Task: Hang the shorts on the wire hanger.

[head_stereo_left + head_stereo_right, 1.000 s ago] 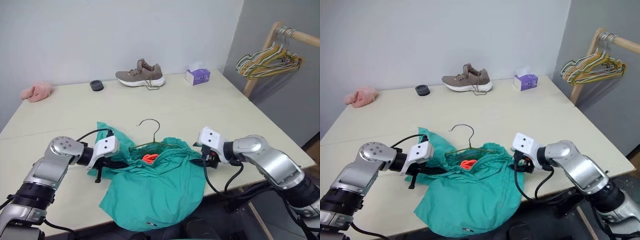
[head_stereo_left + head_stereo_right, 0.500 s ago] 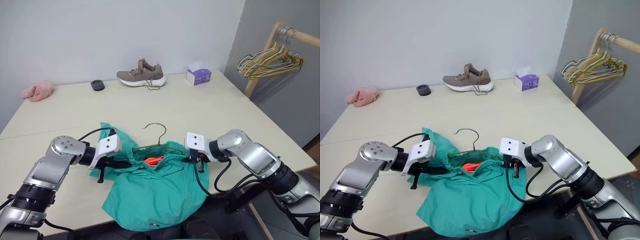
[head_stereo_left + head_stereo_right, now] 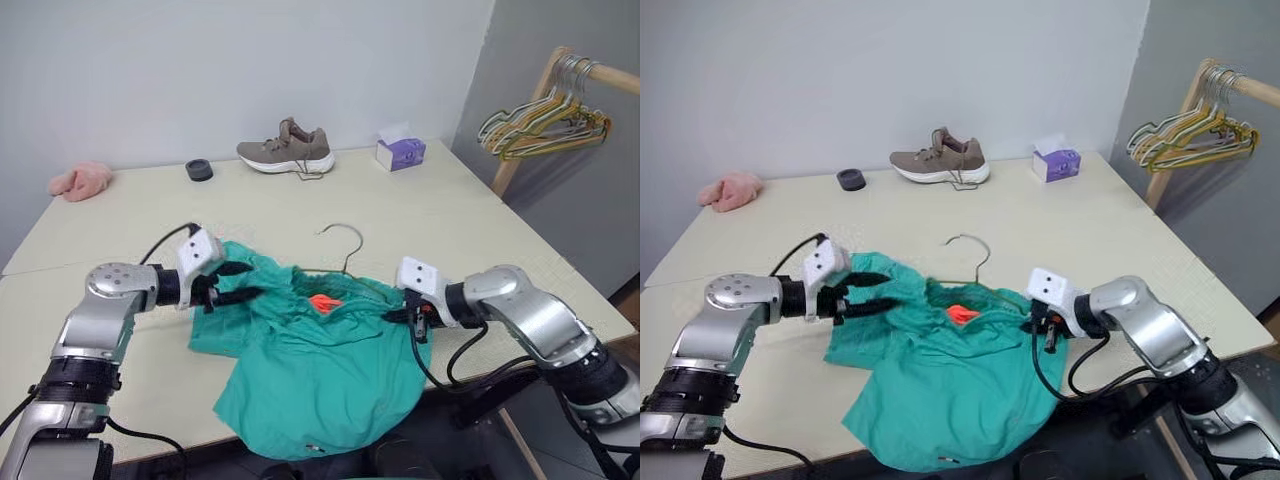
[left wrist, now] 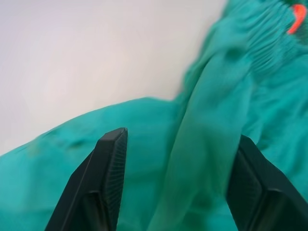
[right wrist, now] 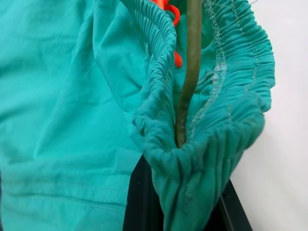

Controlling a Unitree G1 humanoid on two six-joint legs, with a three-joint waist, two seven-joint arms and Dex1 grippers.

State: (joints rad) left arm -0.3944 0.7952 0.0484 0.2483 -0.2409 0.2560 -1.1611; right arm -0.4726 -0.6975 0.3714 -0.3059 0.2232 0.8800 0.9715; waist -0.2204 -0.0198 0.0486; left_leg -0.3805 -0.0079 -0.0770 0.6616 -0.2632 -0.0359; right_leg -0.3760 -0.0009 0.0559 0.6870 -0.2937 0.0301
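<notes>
The teal shorts (image 3: 320,370) lie crumpled on the table's near edge, one leg hanging over it, with the orange drawstring (image 3: 322,301) showing at the waistband. The wire hanger (image 3: 348,238) lies partly inside the waistband, its hook pointing away from me. My right gripper (image 3: 417,318) is shut on the gathered waistband (image 5: 207,159) at the shorts' right end, with the hanger wire (image 5: 192,62) running through the fold it pinches. My left gripper (image 3: 250,281) is open just above the shorts' left corner, fabric (image 4: 211,120) lying beyond its spread fingers.
Along the table's (image 3: 450,220) far edge lie a pink cloth (image 3: 80,180), a small black round thing (image 3: 199,169), a brown shoe (image 3: 283,150) and a purple tissue box (image 3: 400,152). A wooden rack with bunched hangers (image 3: 545,125) stands at the right.
My right gripper has shut on the waistband's right end. My left gripper has opened, let go of the shorts and risen. Hanger and shorts have shifted right.
</notes>
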